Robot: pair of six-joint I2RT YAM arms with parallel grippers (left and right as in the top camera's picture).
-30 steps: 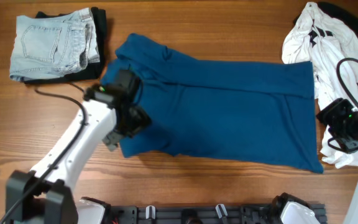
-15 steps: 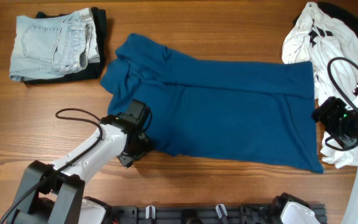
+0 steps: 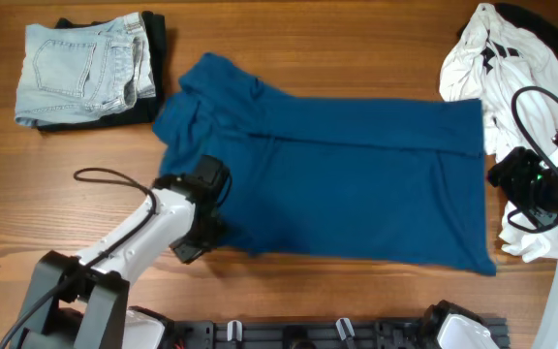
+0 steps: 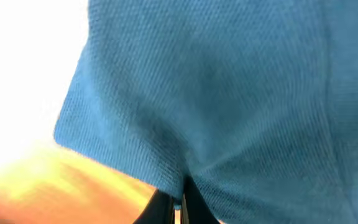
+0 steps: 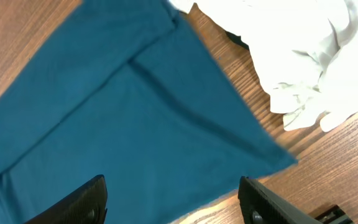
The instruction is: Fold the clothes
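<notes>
Observed a large deep-blue garment (image 3: 356,184) of fine knit spread flat across the centre of the wood-grain table (image 3: 356,39), roughly rectangular, with a rumpled collar end at upper left and long soft creases. Found the left gripper (image 4: 178,208) at the garment's lower-left corner, with fingers (image 4: 160,211) pinched tight on a gathered fold of the cloth. Found the right gripper (image 5: 173,205) near the garment's right edge, with fingers (image 5: 86,199) spread wide and holding nothing. Noted a crumpled white garment with black marks (image 3: 497,58) at upper right. Noted folded light-blue denim shorts (image 3: 76,68) lying on a black folded item (image 3: 158,39) at upper left.
</notes>
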